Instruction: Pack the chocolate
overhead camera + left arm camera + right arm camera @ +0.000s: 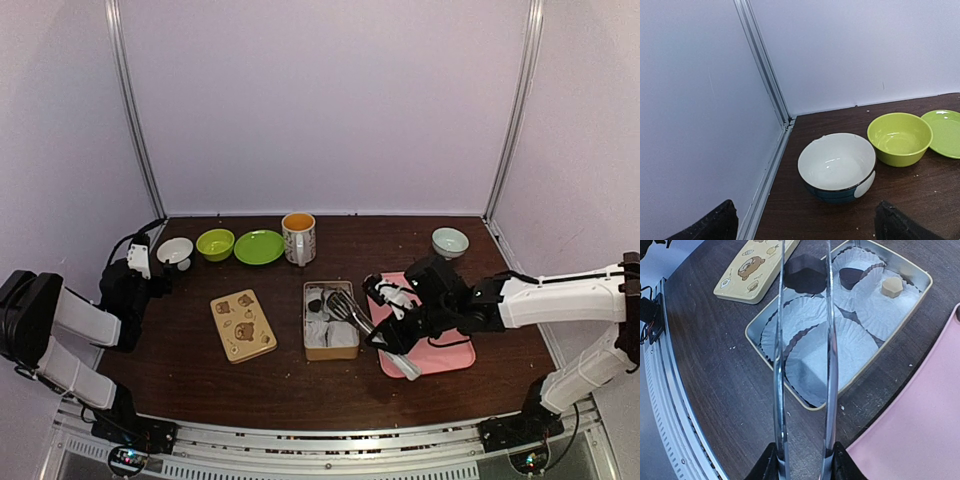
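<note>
Right gripper (805,467) clenched on tongs (830,365); tips pinch chocolate (805,274) at 12 o'clock. Likely light, slippery: grip flat flanks. Left gripper (807,225) released.

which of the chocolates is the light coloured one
The small hexagonal tan chocolate on a white paper cup in the tin; the other two visible are dark brown.

Dark chocolate (805,274) between tongs (831,370); second dark piece (852,276), tan piece (891,287) in cups (875,310)

L gripper (155,272) wide open (arm folded left); R gripper (805,467) tight on tongs (829,365)
</note>
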You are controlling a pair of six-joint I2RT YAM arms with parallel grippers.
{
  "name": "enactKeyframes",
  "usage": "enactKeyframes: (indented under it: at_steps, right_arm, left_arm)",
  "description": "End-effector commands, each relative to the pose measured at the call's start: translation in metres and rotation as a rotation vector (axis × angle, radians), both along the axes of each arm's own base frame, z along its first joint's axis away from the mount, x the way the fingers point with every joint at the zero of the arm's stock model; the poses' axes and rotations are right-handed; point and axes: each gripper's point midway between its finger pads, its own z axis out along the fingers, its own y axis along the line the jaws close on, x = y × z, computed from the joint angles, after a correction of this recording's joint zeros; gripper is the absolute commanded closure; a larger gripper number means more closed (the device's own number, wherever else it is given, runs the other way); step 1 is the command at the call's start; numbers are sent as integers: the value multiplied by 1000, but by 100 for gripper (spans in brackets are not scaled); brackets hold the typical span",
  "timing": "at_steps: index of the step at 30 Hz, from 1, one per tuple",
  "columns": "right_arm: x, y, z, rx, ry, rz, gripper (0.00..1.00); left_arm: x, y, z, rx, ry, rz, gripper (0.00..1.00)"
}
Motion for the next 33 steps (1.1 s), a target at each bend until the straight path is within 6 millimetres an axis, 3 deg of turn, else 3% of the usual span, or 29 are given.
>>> enactKeyframes:
  at_steps: [1, 14, 33]
  right_arm:
    - [-2, 13, 2, -51, -32, 43, 70]
    - [-22, 16, -12, -108, 1, 100, 69]
    - [-30, 30, -20, -163, 8, 163, 67]
  left_arm:
    - [5, 1, 16, -8, -62, -4, 2]
    - [4, 1, 16, -7, -61, -3, 2]
    - [5, 1, 16, -7, -60, -3, 2]
